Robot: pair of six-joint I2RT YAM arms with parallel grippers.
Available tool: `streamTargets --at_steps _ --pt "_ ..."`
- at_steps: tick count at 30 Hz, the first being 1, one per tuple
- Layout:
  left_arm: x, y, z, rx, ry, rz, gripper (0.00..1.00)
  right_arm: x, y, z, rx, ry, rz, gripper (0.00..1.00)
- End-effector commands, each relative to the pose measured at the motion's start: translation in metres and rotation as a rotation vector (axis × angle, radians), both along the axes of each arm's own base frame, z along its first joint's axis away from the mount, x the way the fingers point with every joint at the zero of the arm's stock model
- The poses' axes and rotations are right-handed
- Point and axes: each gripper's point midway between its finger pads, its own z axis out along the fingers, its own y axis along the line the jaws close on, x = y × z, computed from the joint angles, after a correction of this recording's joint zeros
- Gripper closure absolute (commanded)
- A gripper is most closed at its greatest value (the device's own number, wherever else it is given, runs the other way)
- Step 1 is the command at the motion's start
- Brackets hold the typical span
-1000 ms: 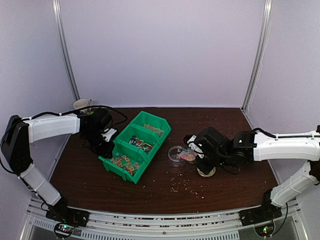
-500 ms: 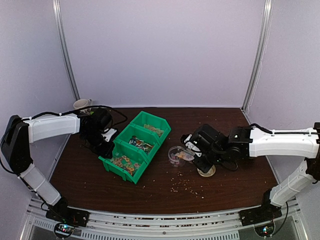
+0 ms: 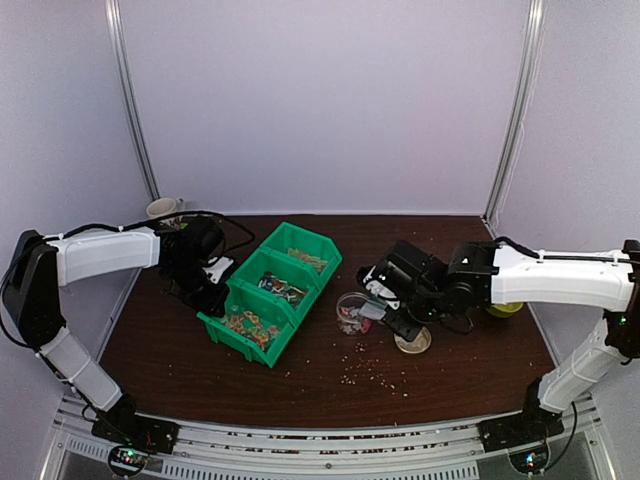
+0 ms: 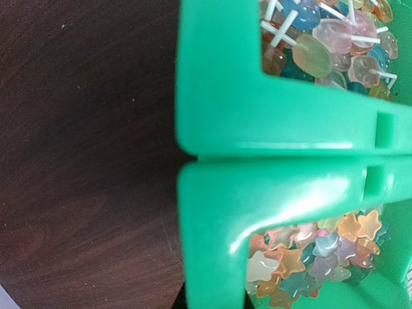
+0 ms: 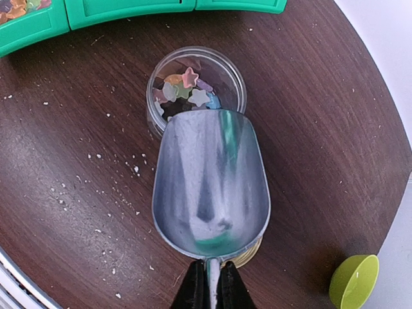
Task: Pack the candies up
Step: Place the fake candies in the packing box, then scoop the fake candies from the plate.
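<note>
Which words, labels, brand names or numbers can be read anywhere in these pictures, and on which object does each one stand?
No text can be read in any view.
The green bins, the metal scoop, the clear jar, the lime cup and the candies show no print.
The mug at the back is too small to tell.

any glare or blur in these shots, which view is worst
Left wrist is worst: the bin sits so close that it looks soft, with white glare on its rim. Right wrist: sharp, though the scoop shows streaky reflections; the jar reads clearly. Top: even light, faint shadows, but the candies are too small to make out singly.
</note>
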Motion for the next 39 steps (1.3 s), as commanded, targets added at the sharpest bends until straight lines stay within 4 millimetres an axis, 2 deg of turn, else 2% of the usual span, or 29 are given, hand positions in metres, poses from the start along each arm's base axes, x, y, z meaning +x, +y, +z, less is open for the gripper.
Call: streamTargets --at_steps 1,14,18,22,30,39 --pt "0.043 -0.031 0.063 -0.176 -0.226 -0.009 1.00 0.005 -0.003 0.011 -0.039 -0.010 -0.004 1.00" --pt "0.043 -0.030 0.062 -0.174 -0.223 -0.006 1.00 0.010 -0.003 0.026 -0.076 -0.042 0.023 1.00" --pt "0.042 -0.031 0.059 -0.177 -0.213 -0.008 1.00 0.016 0.002 0.035 -0.021 -0.103 0.032 1.00" --pt "0.042 -0.032 0.057 -0.180 -0.204 -0.009 1.00 0.018 0.005 0.036 0.042 -0.170 0.063 1.00" --pt "0.042 -0.033 0.052 -0.208 -0.175 -0.001 1.00 0.012 0.015 0.041 0.235 -0.275 0.129 1.00" --pt "0.043 -0.039 0.047 -0.302 -0.129 0.012 1.00 0.000 0.028 0.081 0.414 -0.412 0.195 1.00"
